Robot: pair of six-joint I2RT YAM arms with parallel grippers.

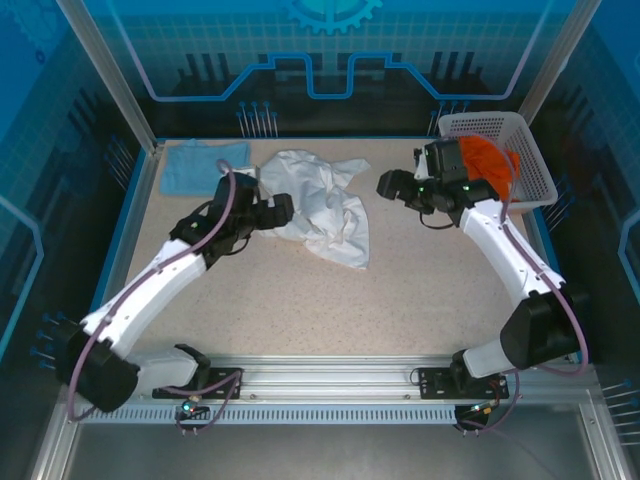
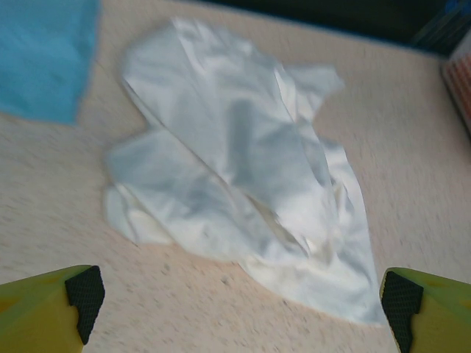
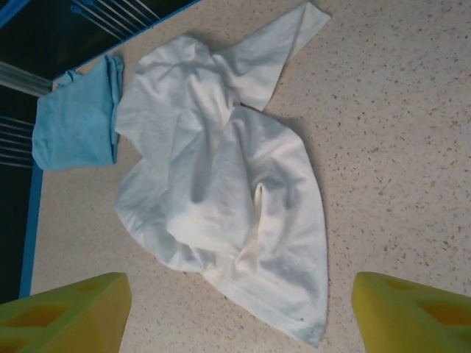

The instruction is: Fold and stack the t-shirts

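Top external: I see the white t-shirt [image 1: 325, 205] crumpled on the worktop [image 1: 420, 290], far of centre.
Blue t-shirt [image 1: 200, 165]: lying flat, far left corner.
Left hand [image 2: 243, 300]: open, at the white t-shirt's left edge.
Right hand [image 3: 243, 316]: open, holding nothing, right of it.

Shining bright and even from overhead across the table [image 1: 420, 300]. Casting only soft, short shadows beside the white shirt [image 3: 221, 191]. Blurring heavily in the left wrist view, rendering crisp in the right wrist view.
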